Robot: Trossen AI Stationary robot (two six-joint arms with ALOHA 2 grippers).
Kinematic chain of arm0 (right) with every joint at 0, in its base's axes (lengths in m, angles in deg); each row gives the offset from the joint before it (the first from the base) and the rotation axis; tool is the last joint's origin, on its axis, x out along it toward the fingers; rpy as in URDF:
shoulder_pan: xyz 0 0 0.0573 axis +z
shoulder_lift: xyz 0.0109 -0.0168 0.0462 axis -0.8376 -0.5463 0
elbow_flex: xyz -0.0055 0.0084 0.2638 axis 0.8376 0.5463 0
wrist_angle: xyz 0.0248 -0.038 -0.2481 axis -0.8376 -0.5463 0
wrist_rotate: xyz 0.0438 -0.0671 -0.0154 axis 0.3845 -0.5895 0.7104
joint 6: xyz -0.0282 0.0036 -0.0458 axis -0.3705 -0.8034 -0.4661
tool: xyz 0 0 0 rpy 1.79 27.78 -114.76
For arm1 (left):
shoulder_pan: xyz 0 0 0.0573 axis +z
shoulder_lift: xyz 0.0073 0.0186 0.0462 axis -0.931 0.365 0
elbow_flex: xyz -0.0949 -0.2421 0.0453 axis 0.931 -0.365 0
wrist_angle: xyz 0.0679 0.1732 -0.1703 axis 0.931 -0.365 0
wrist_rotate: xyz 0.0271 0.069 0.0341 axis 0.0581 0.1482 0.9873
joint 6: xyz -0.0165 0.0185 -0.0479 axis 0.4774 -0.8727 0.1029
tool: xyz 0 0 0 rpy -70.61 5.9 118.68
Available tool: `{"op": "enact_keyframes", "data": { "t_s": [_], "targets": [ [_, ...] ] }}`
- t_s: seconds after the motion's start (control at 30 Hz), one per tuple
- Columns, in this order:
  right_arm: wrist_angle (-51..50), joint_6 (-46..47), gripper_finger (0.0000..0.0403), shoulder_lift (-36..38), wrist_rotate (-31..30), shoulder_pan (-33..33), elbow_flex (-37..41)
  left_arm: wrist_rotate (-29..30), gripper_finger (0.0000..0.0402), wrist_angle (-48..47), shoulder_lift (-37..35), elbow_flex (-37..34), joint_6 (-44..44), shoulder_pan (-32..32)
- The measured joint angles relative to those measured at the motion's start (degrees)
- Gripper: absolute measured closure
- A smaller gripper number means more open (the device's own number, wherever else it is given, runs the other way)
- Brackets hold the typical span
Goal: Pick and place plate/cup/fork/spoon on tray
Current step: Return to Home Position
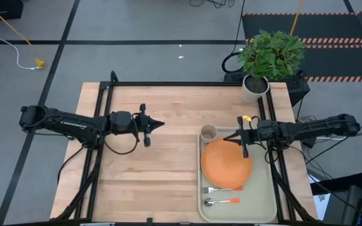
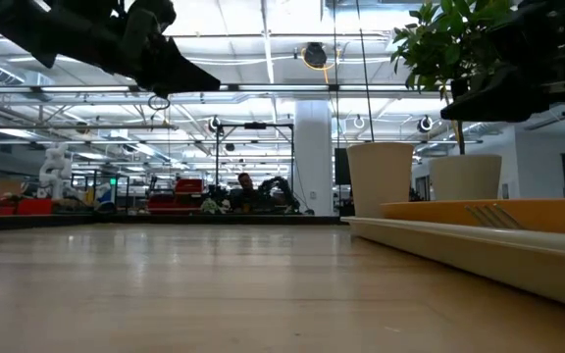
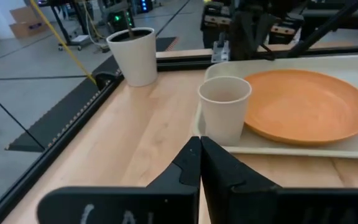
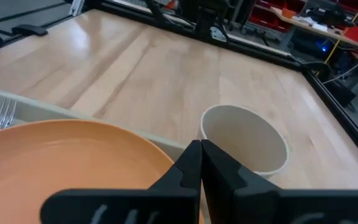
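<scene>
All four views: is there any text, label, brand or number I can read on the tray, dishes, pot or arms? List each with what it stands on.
None can be read.
Left end effector: pale marks on its housing, too blurred to read.
Right end effector: the same faint marks, unreadable.
Tray, plate, cup, fork, spoon, white plant pot: no markings visible.

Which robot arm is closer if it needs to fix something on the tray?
Right, probably. The right gripper hangs shut over the tray, right above the plate and near the cup. The fork and spoon lie there too. The left gripper waits shut over bare table, farther away.
</scene>
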Motion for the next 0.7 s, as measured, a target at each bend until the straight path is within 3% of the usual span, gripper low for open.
{"op": "enact_keyframes", "data": {
  "t_s": [0.3, 0.7],
  "targets": [
    [-4.7, 4.0, 0.0403, 2.5, -1.7, -0.1, 0.2, -3.8, 0.0396, 0.8, 0.0, 0.0, -0.4, 2.8],
    [-8.7, 6.4, 0.0403, 7.6, -1.7, 4.4, 0.2, -6.6, 0.0395, 0.8, 0.0, 0.0, 1.1, 2.8]
  ]
}}
